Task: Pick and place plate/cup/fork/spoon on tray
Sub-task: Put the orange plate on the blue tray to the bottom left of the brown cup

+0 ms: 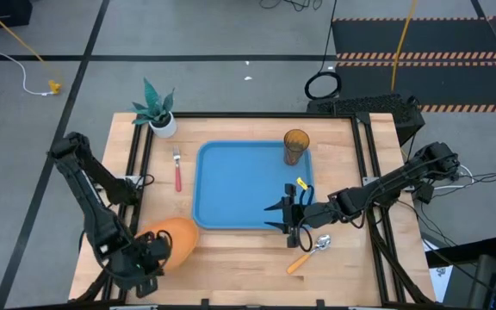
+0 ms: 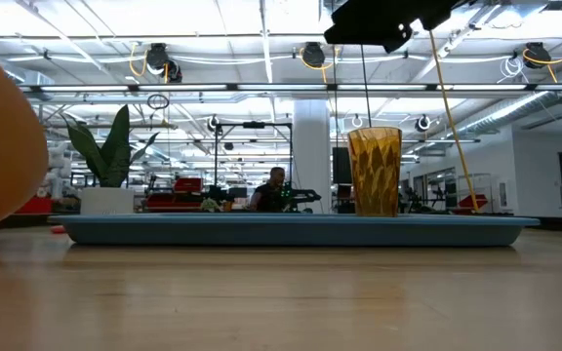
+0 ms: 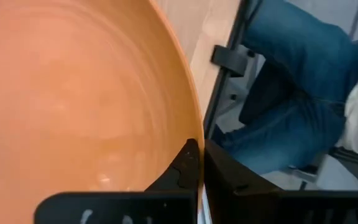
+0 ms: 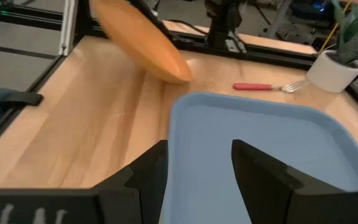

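The orange plate (image 1: 172, 238) is tilted in my left gripper (image 1: 149, 258) at the table's near left corner. It fills the left wrist view (image 3: 79, 93) and shows in the right wrist view (image 4: 138, 40). The blue tray (image 1: 231, 185) lies mid-table. The amber cup (image 1: 296, 146) stands upright in the tray's far right corner. The red-handled fork (image 1: 177, 170) lies on the table left of the tray. The orange-handled spoon (image 1: 308, 252) lies on the table by the tray's near right corner. My right gripper (image 1: 287, 220) is open and empty above the tray's near right edge. My left gripper pinches the plate's rim (image 3: 193, 134) between its two fingers (image 3: 182, 168), one on each face. It comes from the table's left side. The plate stands tilted, its far edge (image 4: 178, 73) lowest; whether that edge touches the table I cannot tell.
A white pot with a green plant (image 1: 158, 116) stands at the far left, beyond the fork. Black rails (image 1: 136, 172) run along the table's sides. A person in blue jeans (image 3: 291, 112) is beyond the table's edge by my left arm.
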Tool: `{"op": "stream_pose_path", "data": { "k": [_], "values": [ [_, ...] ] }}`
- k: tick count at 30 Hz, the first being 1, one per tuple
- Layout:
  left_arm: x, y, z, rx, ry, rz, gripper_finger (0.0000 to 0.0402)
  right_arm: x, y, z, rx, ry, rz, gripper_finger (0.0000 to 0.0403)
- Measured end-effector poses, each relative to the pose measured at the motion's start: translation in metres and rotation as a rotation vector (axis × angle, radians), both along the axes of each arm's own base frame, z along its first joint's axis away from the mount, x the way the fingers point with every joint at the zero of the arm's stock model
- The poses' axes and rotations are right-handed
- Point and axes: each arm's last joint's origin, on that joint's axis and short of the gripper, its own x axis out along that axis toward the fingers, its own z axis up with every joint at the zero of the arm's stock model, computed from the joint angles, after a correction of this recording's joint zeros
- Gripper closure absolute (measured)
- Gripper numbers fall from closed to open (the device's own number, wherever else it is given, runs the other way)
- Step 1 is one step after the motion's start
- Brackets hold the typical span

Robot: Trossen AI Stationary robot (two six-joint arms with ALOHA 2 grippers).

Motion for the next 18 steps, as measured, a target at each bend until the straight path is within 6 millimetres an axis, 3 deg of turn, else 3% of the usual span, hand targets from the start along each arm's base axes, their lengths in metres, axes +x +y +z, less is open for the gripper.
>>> {"op": "stream_pose_path", "data": {
  "k": [6, 13, 18],
  "values": [
    [-0.008, 0.02, 0.019, 0.023, -0.099, -0.034, 0.0392, -0.005, 0.008, -0.004, 0.032, 0.044, 0.008, 0.0234],
    [-0.003, 0.044, 0.043, 0.008, -0.28, -0.114, 0.0395, -0.012, 0.015, -0.01, 0.098, 0.109, -0.013, 0.0234],
    [0.002, 0.065, 0.053, 0.088, -0.401, -0.197, 0.0395, -0.017, 0.019, -0.014, 0.139, 0.157, -0.033, 0.0234]
  ]
}}
